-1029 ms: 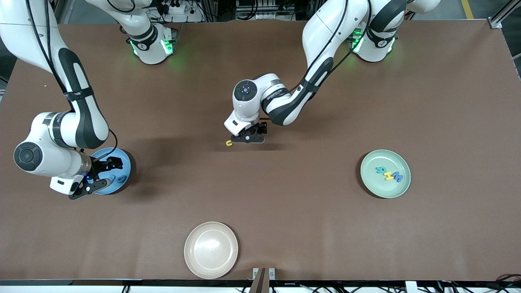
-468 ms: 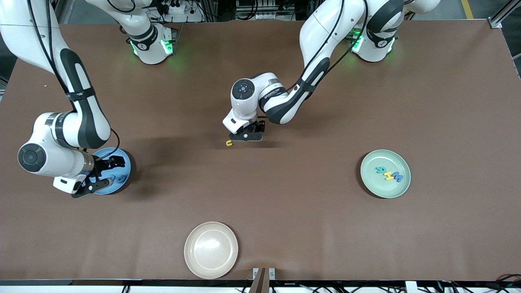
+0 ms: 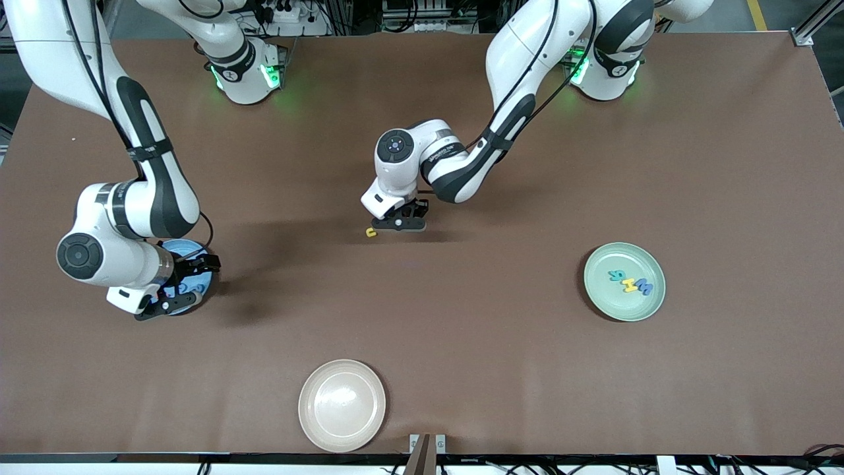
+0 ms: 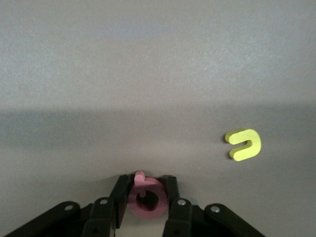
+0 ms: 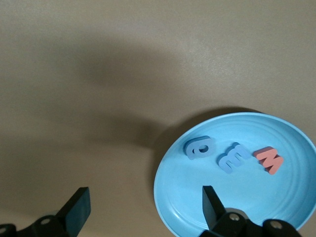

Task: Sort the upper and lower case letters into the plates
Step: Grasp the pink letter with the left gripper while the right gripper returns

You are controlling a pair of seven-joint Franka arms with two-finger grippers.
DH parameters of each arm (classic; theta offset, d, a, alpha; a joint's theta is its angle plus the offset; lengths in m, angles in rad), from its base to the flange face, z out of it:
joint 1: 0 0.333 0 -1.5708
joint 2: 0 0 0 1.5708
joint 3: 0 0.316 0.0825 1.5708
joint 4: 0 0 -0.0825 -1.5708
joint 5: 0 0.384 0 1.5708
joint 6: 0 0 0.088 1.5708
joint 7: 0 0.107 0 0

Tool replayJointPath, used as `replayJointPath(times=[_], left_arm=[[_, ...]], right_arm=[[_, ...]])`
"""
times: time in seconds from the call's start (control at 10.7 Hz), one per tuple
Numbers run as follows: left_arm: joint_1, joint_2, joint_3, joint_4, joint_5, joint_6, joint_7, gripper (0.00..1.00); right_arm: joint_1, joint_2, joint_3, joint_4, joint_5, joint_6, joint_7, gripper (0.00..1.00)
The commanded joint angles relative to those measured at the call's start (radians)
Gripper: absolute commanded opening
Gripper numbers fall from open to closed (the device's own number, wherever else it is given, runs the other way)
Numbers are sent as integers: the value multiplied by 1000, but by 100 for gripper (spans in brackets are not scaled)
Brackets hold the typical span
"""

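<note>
blue plate point(image 5: 237, 173): three letters in so far, two blue and a red one
mint plate point(image 3: 624, 282): three more sorted here
left pincer point(image 4: 146, 201): down at mid-table, clamped on a pink letter point(image 4: 146, 197)
yellow letter point(image 4: 243, 144): loose on the table just beside it, looks like the last one waiting
right pincer point(image 5: 143, 207): spread wide over the blue plate's edge, holding nothing
beige plate point(image 3: 341, 405): unused

A brown bench point(image 3: 527, 369) is filling nearly the whole front view, soft shadows lying across its matte top. Beside its edge farthest from the camera, dark cables point(image 3: 290, 13) and metal framing point(image 3: 814, 23) are showing under even overhead light.
</note>
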Motion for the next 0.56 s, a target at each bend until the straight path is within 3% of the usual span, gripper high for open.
replayJointPath(times=[0.0, 0.47], left_arm=[[8, 1, 18, 7, 27, 11, -34, 0], [256, -226, 13, -32, 32, -76, -4, 0]], right_arm=[[45, -4, 3, 1, 16, -20, 92, 100], [212, -4, 3, 0, 82, -15, 165, 100]])
